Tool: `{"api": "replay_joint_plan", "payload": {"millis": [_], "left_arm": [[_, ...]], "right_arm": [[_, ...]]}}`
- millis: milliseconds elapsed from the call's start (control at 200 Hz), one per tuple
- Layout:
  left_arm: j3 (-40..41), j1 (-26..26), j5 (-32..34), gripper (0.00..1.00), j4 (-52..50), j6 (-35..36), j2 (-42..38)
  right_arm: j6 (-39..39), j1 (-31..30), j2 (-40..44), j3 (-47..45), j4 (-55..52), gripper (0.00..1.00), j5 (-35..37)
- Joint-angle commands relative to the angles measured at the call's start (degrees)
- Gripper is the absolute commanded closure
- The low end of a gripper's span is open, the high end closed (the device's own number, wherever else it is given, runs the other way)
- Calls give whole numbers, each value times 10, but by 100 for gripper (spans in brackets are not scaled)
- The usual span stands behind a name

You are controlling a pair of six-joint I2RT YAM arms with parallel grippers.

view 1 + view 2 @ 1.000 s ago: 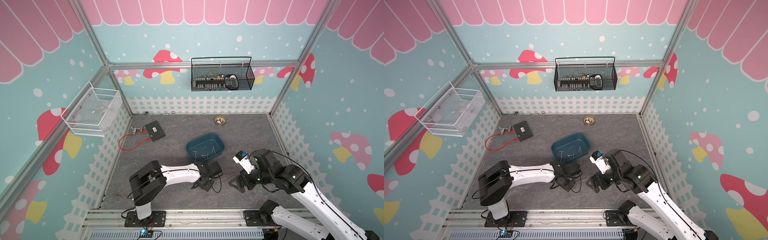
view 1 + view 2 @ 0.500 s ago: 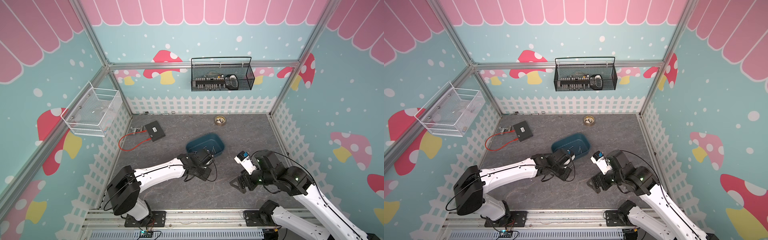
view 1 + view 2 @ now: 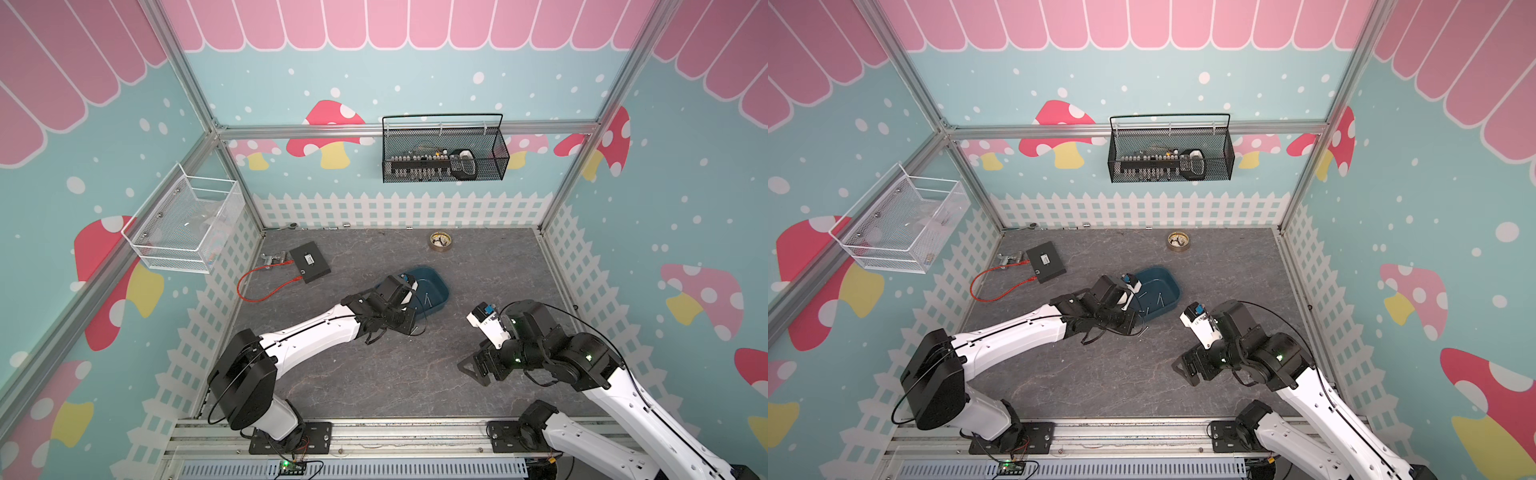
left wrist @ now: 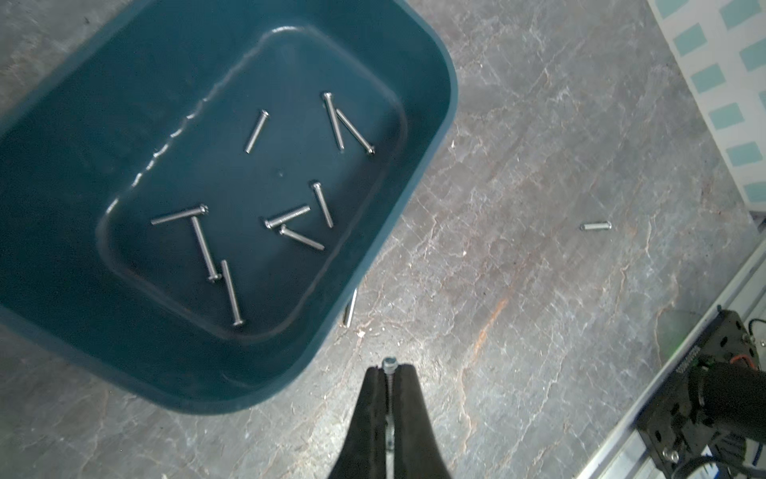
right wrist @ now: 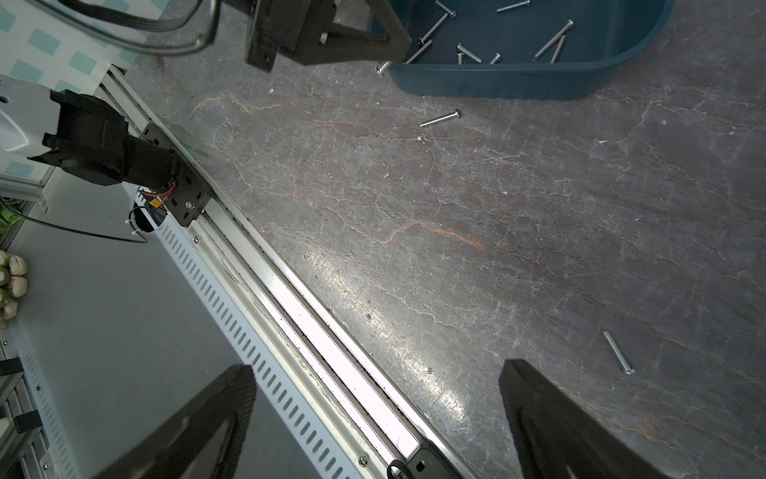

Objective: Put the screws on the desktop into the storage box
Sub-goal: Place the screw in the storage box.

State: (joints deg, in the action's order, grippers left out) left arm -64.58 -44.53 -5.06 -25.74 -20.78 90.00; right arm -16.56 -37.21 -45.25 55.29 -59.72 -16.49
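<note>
Left jaws: pinched shut on one thin silvery metal screw (image 4: 389, 365), head poking past the tips, just outside a corner of the dark teal plastic storage box (image 4: 435, 137).
Right jaws: spread wide, empty, well apart from the box.
Other screws: several in the box (image 4: 257, 130); one just beside its outer wall (image 4: 350, 307); one farther off (image 4: 595, 226).
Risk: if I let go here, I judge the screw misses the rim or glances off it; round shanks roll.
Materials: glossy low-walled box with rounded corners; hard slim pins; flat grey marbled surface (image 4: 539, 166).
</note>
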Motion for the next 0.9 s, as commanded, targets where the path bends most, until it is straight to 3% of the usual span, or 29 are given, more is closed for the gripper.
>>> {"api": "replay_joint_plan", "payload": {"millis": [0, 240, 340, 560, 756, 896], "left_arm": [[-28, 21, -14, 100, 33, 10, 25], [-67, 50, -25, 100, 45, 30, 82], [-74, 59, -32, 92, 51, 30, 98], [-79, 70, -56, 54, 55, 27, 106], [-80, 77, -69, 15, 47, 23, 73], [-76, 76, -72, 1, 28, 5, 32]], "right_arm": [[-8, 1, -1, -5, 14, 2, 8], [-28, 1, -8, 1, -4, 2, 87], [-37, 1, -12, 2, -9, 2, 111], [-64, 1, -31, -5, -28, 2, 173], [-85, 1, -57, -6, -38, 1, 202], [-94, 1, -77, -11, -36, 1, 235]]}}
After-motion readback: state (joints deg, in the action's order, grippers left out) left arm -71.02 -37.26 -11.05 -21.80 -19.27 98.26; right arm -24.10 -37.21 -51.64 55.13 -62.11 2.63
